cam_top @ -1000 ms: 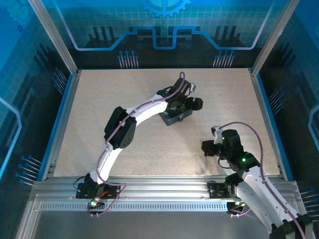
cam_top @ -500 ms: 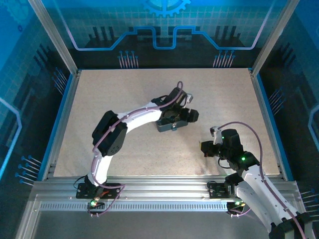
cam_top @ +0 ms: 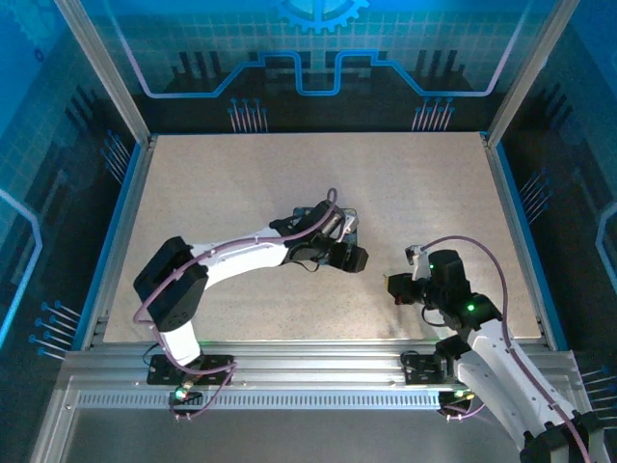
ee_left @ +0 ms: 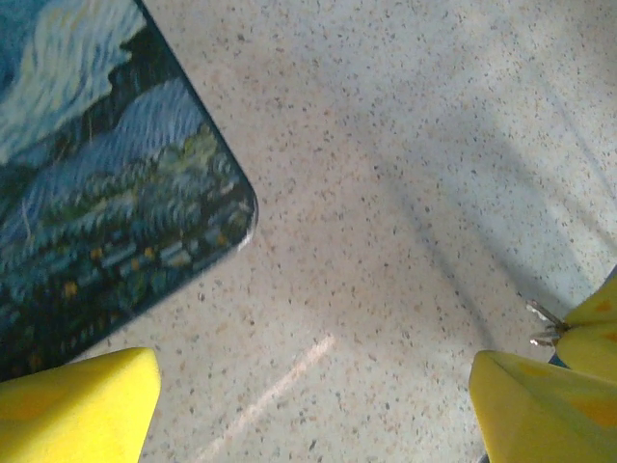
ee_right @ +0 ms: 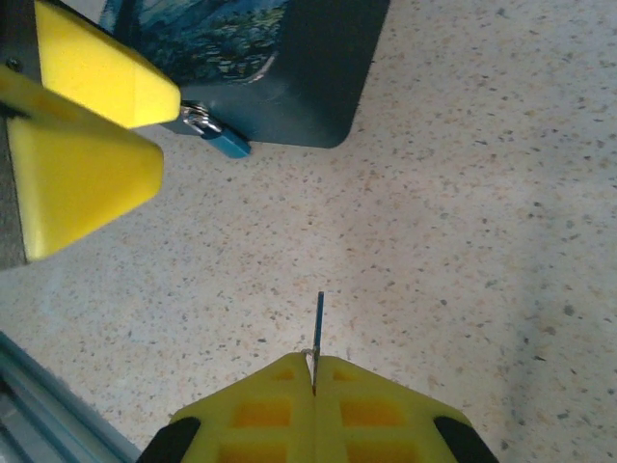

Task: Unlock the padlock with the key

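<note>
Right gripper [ee_right: 313, 374] clamped on key [ee_right: 318, 323], blade projecting forward; left gripper [ee_left: 308, 410] spread wide, empty, beside tin [ee_right: 323, 77] bearing padlock [ee_right: 222, 141]

Left claw [ee_left: 308, 410] gapes wide; right claw [ee_right: 313, 376] is pinched closed.

The padlock [ee_right: 224, 141] hangs on the tin's [ee_right: 323, 77] side, apart from the key [ee_right: 318, 323] between the right fingers [ee_right: 260, 410].

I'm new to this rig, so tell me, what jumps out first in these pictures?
The swirl-painted blue tin sits near the table's centre, a tiny padlock on its side, beside the open left claw. Nearer the front, the right claw pinches a thin key, blade aimed toward the tin.
</note>
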Robot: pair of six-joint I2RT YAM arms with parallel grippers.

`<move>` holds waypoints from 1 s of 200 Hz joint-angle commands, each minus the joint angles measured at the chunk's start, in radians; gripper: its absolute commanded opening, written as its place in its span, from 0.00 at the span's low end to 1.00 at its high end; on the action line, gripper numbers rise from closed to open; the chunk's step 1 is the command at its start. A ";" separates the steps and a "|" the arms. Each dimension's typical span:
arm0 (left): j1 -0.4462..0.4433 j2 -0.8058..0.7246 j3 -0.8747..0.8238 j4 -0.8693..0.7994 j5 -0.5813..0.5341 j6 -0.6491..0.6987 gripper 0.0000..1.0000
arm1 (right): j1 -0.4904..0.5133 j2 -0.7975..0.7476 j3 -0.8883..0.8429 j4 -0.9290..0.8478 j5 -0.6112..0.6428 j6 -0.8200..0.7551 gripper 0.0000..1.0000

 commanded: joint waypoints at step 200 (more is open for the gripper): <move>-0.032 0.214 0.289 -0.211 -0.184 0.076 0.86 | -0.014 0.003 0.027 -0.053 0.004 -0.011 0.00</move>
